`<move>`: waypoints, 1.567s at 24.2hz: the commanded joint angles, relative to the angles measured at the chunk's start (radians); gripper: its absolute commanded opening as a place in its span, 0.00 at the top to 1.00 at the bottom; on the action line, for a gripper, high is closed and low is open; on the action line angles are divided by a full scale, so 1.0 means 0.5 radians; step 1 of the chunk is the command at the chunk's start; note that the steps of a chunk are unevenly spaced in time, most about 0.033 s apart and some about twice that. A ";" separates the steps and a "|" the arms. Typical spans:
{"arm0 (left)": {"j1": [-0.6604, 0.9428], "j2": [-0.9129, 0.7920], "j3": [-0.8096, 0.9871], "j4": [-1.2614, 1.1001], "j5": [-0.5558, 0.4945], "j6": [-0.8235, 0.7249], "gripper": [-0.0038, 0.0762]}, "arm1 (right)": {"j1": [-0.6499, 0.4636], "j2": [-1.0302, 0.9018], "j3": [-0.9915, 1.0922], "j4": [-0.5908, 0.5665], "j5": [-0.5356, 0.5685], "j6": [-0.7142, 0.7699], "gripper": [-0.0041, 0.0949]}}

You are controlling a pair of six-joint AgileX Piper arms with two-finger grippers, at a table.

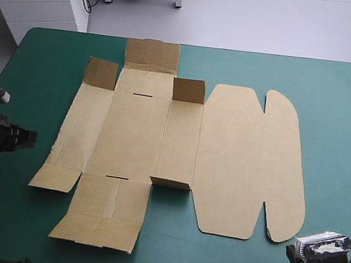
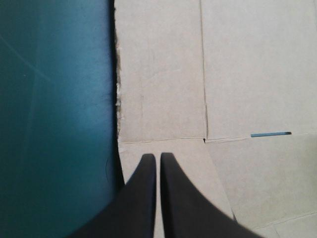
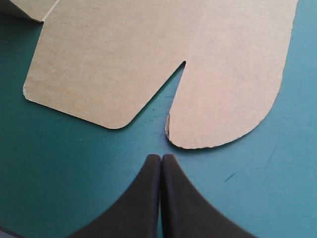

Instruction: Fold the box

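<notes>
Near flap (image 1: 106, 213) of the brown box (image 1: 181, 139) sits closest, by the table's front edge. Whole sheet lies pretty much flat across the middle of the teal-green cover (image 1: 348, 136), with just a few small flaps (image 1: 188, 89) tipped up and the rounded lid panel (image 1: 250, 161) toward the right. Left gripper (image 2: 154, 156) is at the sheet's left edge, black fingers pressed together, holding nothing. Right gripper (image 3: 161, 157) hangs just off the lid's front corner, fingers together too.

One box (image 1: 180, 145) down, one table (image 1: 346, 129) under it, and two grippers in play: left gripper (image 2: 154, 157), right gripper (image 3: 161, 158).
</notes>
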 commanded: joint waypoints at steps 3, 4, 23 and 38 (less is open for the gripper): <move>0.015 0.166 -0.062 -0.009 -0.042 -0.001 0.93 | 0.011 0.025 -0.052 0.042 -0.109 0.005 0.98; 0.015 0.199 -0.062 0.034 -0.118 -0.030 0.93 | 0.011 0.025 -0.052 0.042 -0.109 0.005 0.98; 0.017 0.901 -0.062 -0.442 -0.100 0.221 0.40 | 0.011 0.025 -0.052 0.036 -0.110 0.010 0.98; -0.161 0.962 -0.062 -0.459 0.007 0.285 0.40 | 0.011 0.025 -0.052 0.036 -0.110 0.010 0.98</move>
